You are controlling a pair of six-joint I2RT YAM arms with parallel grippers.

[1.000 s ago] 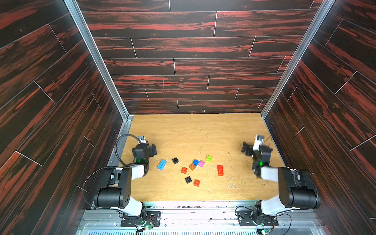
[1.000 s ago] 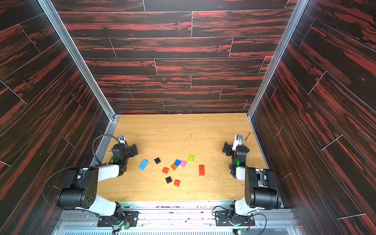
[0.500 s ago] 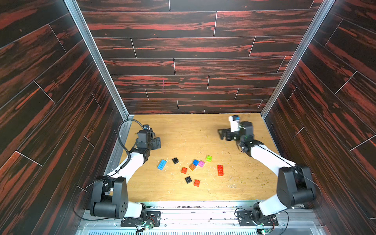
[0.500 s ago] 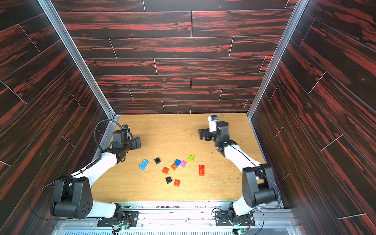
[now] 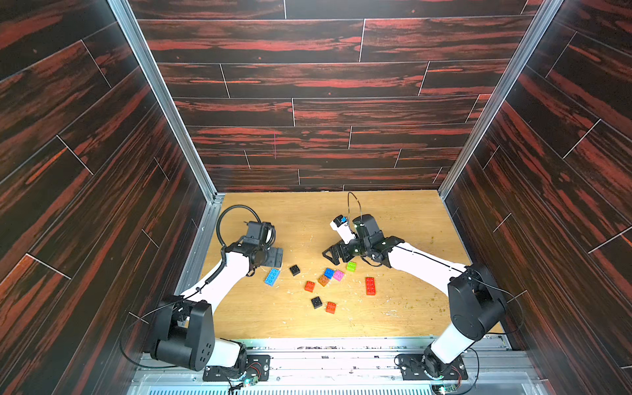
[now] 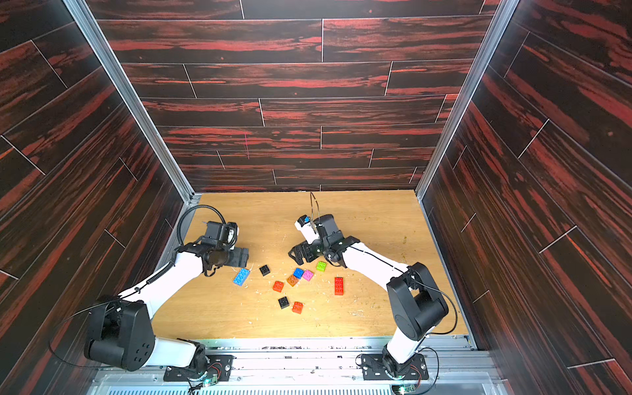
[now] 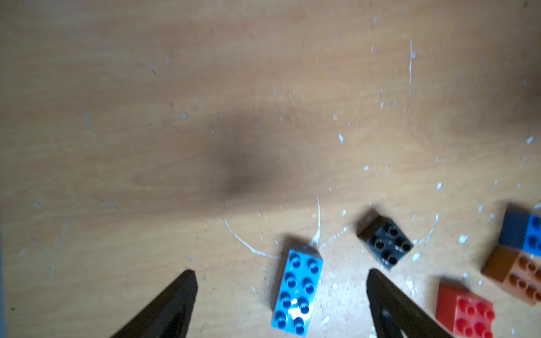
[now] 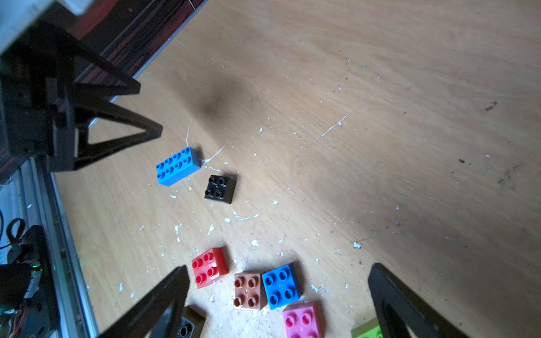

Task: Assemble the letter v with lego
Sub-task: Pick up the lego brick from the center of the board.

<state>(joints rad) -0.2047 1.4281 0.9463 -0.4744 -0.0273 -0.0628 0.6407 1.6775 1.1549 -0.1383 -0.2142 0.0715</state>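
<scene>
In a top view the lego lay loose on the worktop [image 5: 307,212], between its middle and its front edge, nothing yet set out as a V. The light-blue brick [image 5: 272,276] was nearest the left edge, the long red brick [image 5: 370,286] nearest the right, and small squares lay between them. The left gripper [image 5: 274,257] hung just behind the light-blue brick and the right gripper [image 5: 332,254] just behind the green square [image 5: 351,266]. We judged that two grippers working so small a patch could clash. In the left wrist view the left jaws stood wide and empty. The light-blue brick lay between them but nearer one finger [image 7: 380,295], with a black square [image 7: 386,243] just beside that finger. Closing so, we feared, would skew the brick or knock the black square. In the right wrist view the right jaws were wide and empty too, over the blue square [image 8: 281,285], brown square [image 8: 247,291] and pink square [image 8: 303,320]. These touched one another, so a grip on one could drag its neighbours. Pale flecks [image 8: 254,243] littered the worktop and might let bricks slide.
</scene>
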